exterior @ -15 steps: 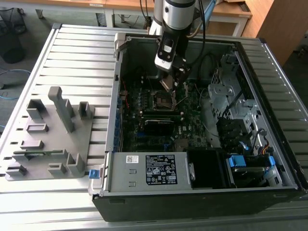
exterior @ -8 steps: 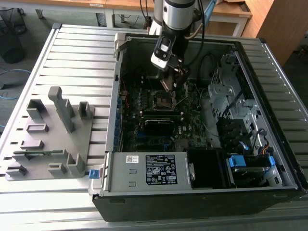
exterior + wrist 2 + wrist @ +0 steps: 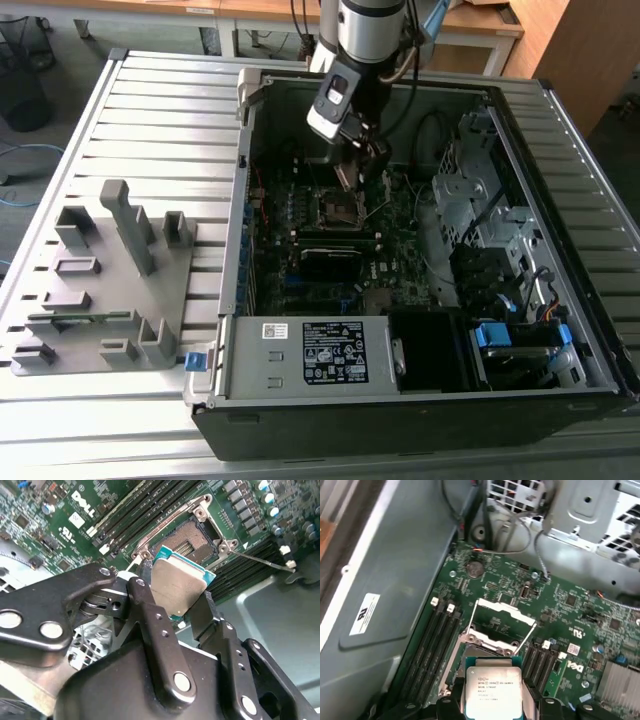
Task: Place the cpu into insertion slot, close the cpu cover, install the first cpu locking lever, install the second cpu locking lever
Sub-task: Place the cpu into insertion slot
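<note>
My gripper (image 3: 175, 589) is shut on the cpu (image 3: 176, 585), a flat square chip with a dull metal top and a teal edge, pinched between the two black fingers (image 3: 150, 612). In the first wrist view the cpu (image 3: 492, 684) hangs just above and short of the insertion slot (image 3: 482, 642). The square black insertion slot (image 3: 192, 539) lies open on the green motherboard. The cpu cover (image 3: 504, 611) stands raised on the slot's far side, with thin wire levers beside it. In the exterior view the gripper (image 3: 360, 170) hovers over the slot (image 3: 338, 207) inside the open case.
Memory slots (image 3: 432, 645) flank the socket. A black ribbed heatsink (image 3: 335, 262) sits next to the socket, with the power supply (image 3: 310, 352) beyond it. A drive cage (image 3: 480, 200) and cables fill the exterior view's right. A grey fixture tray (image 3: 100, 280) lies outside the case.
</note>
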`<state>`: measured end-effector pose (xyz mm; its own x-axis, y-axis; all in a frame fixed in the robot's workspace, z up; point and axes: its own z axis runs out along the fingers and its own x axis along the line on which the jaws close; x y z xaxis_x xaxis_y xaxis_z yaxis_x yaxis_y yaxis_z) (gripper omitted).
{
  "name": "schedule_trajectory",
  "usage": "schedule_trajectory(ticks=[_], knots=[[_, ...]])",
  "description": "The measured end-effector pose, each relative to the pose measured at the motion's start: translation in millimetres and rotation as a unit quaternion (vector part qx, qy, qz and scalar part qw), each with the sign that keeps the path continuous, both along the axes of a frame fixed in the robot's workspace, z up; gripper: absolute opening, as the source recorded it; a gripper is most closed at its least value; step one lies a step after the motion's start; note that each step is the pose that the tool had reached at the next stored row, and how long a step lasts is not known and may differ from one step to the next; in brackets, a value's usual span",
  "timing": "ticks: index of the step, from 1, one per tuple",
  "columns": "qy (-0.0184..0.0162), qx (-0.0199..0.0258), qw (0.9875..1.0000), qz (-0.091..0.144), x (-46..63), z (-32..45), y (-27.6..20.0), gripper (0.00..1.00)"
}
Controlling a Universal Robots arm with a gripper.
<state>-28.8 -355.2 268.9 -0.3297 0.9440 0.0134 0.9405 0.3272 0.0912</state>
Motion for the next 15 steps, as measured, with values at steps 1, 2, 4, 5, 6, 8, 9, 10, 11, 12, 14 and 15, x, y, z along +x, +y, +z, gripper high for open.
schedule_trajectory(ticks=[1, 2, 4, 5, 6, 8, 9, 10, 11, 12, 14, 15], knots=[[0.0, 0.0, 1.0, -0.007, 0.0, -0.1, 0.0, 0.54], [0.0, 0.0, 0.9999, -0.014, 0.0, -0.1, 0.0, 0.54], [0.0, 0.0, 0.9996, -0.029, 0.0, -0.2, 0.0, 0.54], [0.0, -0.0001, 0.9994, -0.035, 0.0, -0.2, 0.0, 0.54], [0.0001, 0.0, 0.9993, -0.036, 0.0, -0.2, 0.0, 0.54], [0.0, -0.0001, 0.9993, -0.037, 0.0, -0.2, 0.0, 0.54], [0.0, -0.0001, 0.9993, -0.037, 0.0, -0.2, 0.0, 0.54], [0.0, 0.0, 0.9993, -0.037, 0.0, -0.2, 0.0, 0.54], [0.0, -0.0001, 0.9993, -0.038, 0.0, -0.2, 0.0, 0.54], [-0.0001, 0.0, 0.9991, -0.043, 0.0, -0.4, 0.1, 0.54], [0.0, 0.0, 0.9982, -0.061, 0.0, -0.6, 0.0, 0.54], [0.0, 0.0, 0.9976, -0.07, 0.0, -0.7, 0.0, 0.54]])
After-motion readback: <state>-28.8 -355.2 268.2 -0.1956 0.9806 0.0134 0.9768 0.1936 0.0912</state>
